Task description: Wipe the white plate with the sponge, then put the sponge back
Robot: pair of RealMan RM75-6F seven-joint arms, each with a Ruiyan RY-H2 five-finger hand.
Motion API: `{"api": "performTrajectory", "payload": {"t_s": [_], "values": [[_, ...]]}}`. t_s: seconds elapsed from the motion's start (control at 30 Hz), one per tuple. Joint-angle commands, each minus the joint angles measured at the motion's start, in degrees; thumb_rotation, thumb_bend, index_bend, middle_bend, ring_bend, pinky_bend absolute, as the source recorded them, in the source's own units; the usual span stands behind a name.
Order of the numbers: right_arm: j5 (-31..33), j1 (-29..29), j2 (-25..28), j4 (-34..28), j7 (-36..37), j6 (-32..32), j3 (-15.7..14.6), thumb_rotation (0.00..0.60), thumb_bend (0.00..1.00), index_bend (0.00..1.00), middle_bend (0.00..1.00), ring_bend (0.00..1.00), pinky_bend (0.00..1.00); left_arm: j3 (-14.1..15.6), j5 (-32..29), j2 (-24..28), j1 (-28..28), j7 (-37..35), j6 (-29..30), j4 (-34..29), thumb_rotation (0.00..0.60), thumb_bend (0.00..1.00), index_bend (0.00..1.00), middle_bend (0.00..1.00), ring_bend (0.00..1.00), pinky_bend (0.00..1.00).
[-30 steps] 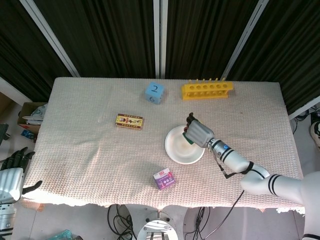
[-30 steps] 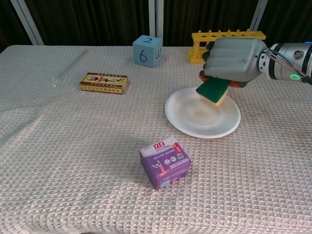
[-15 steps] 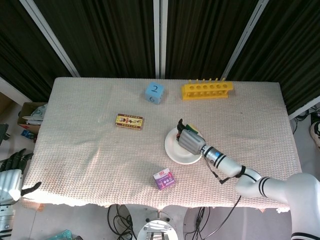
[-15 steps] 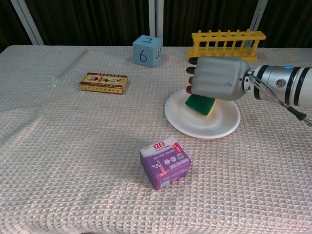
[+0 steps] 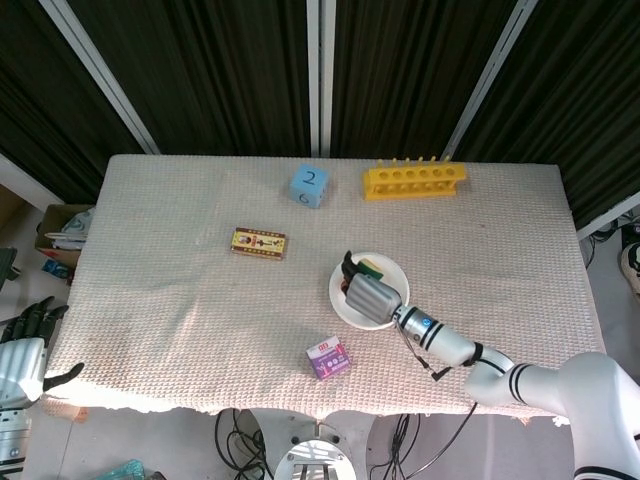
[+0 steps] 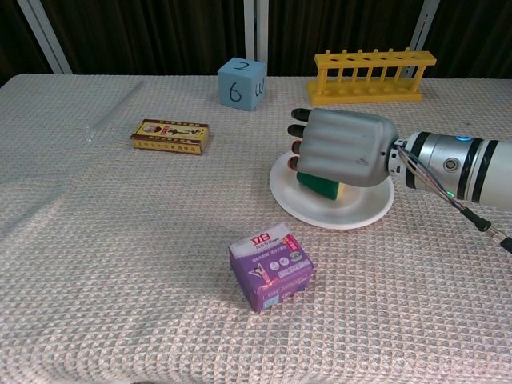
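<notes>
I am wiping the plate (image 6: pixel 364 210) now. My right hand (image 6: pixel 344 148) holds the sponge (image 6: pixel 324 186) with fingers curled over it, pressing it on the plate near the centre. The sponge's long side seems to run from 10 to 4 o'clock, green face up. Next I should rub across, then put it back. My left hand (image 5: pixel 22 345) waits off the table, fingers apart.

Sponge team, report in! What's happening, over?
Right hand presses sponge on white plate. Left hand idle off-table. Nothing blocking.
</notes>
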Motion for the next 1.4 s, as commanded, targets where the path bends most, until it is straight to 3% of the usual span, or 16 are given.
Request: {"api": "performTrajectory", "payload": {"t_s": [0.03,0.33,0.67,1.13,1.4], "values": [[-0.9,-0.4,0.1,-0.8,0.9,1.1,0.3,0.600,0.46,0.57,0.44,0.22,0.15,0.0,0.0,0.0,0.0,0.0,0.1,0.0,0.600,0.00,0.18,0.08,0.08,0.16],[-2.4,-1.5,1.8,-4.1,2.6,2.8,0.7,0.600,0.46,0.56,0.44,0.22,0.12,-0.1,0.2,0.2,-0.1,0.5,0.1,-0.5,0.600,0.00,0.18,0.08,0.08,0.16],[-1.4,-2.2,2.3,-0.1,-0.3,-0.5,0.6,0.600,0.46,0.57,0.45,0.22,0.12,-0.3,0.2,0.2,-0.3,0.5,-0.2,-0.7,0.600,0.00,0.18,0.08,0.08,0.16],[2.8,-5.0,6.0,-0.3,-0.3,3.0,4.8,0.600,0.46,0.57,0.45,0.22,0.11,-0.3,0.5,-0.1,-0.5,0.1,-0.3,-0.1,0.600,0.00,0.18,0.08,0.08,0.16],[3.3,-6.0,6.3,0.4,-0.9,0.9,3.1,0.600,0.46,0.57,0.45,0.22,0.09,-0.2,0.5,-0.5,-0.6,-0.4,-0.7,0.4,0.600,0.00,0.18,0.08,0.08,0.16]]}}
